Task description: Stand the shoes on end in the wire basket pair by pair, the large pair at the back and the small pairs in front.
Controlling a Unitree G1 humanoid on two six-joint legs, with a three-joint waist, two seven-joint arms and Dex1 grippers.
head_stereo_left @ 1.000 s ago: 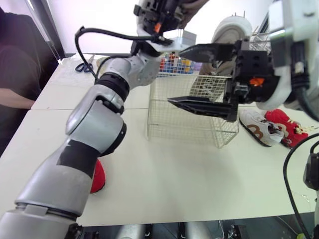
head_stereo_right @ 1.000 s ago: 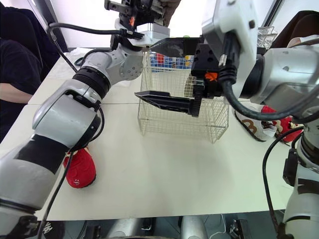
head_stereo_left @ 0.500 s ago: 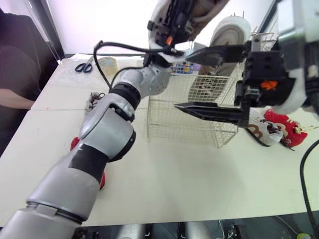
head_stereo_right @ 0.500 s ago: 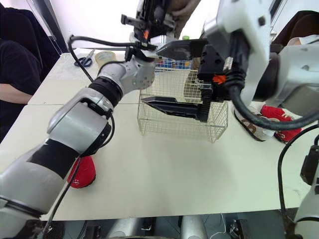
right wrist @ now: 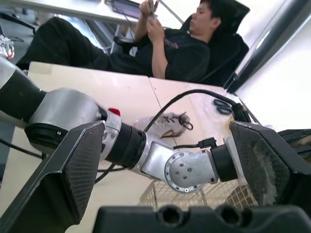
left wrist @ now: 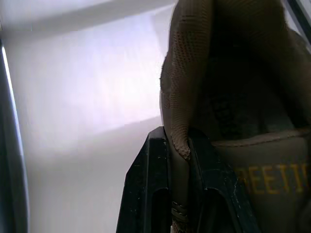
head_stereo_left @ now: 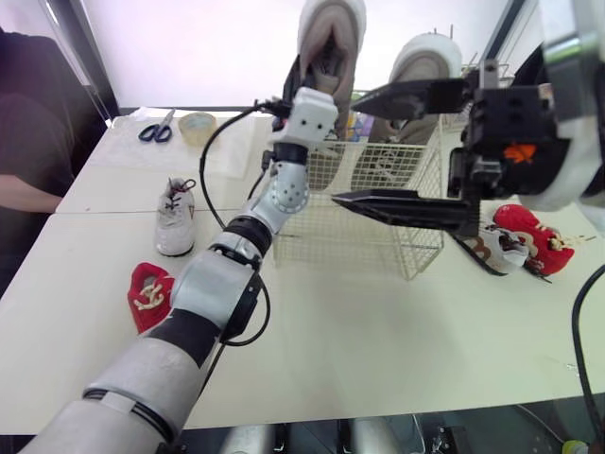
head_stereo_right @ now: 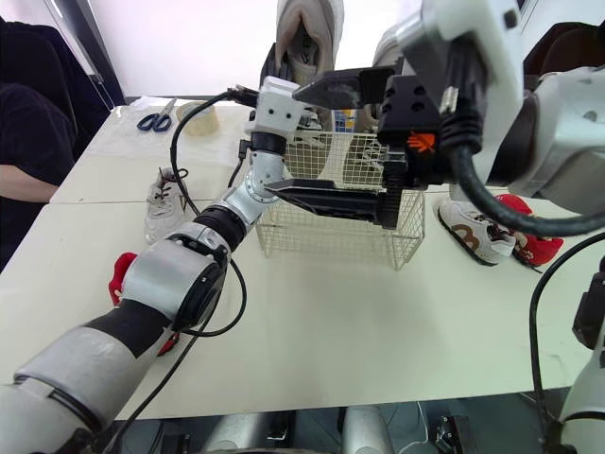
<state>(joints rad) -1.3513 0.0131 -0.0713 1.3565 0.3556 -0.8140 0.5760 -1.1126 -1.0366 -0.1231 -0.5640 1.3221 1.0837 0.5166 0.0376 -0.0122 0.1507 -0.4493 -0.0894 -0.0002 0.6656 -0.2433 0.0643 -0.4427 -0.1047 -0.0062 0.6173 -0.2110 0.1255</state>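
My left gripper [head_stereo_left: 307, 78] is shut on the collar of a large tan shoe [head_stereo_left: 331, 33], held toe-down over the back left of the wire basket [head_stereo_left: 383, 222]; its fingers [left wrist: 155, 184] pinch the shoe's edge. A second large shoe [head_stereo_left: 427, 55] stands on end at the basket's back right. My right gripper [head_stereo_left: 378, 151] hangs open in front of the basket, holding nothing. A small white shoe [head_stereo_left: 175, 218] and a small red shoe [head_stereo_left: 149, 295] lie on the table to the left. To the right lie a white shoe with brown trim [head_stereo_left: 496, 248] and a red shoe [head_stereo_left: 534, 236].
Scissors [head_stereo_left: 156, 126] and a tape roll [head_stereo_left: 196, 123] lie at the table's back left. A person in black [head_stereo_left: 28, 161] sits at the left edge. A box of coloured items stands behind the basket.
My left arm has moved down, bringing the tan shoe over the basket's back left. The left-hand shoes on the table are now uncovered. The camera view has barely shifted.
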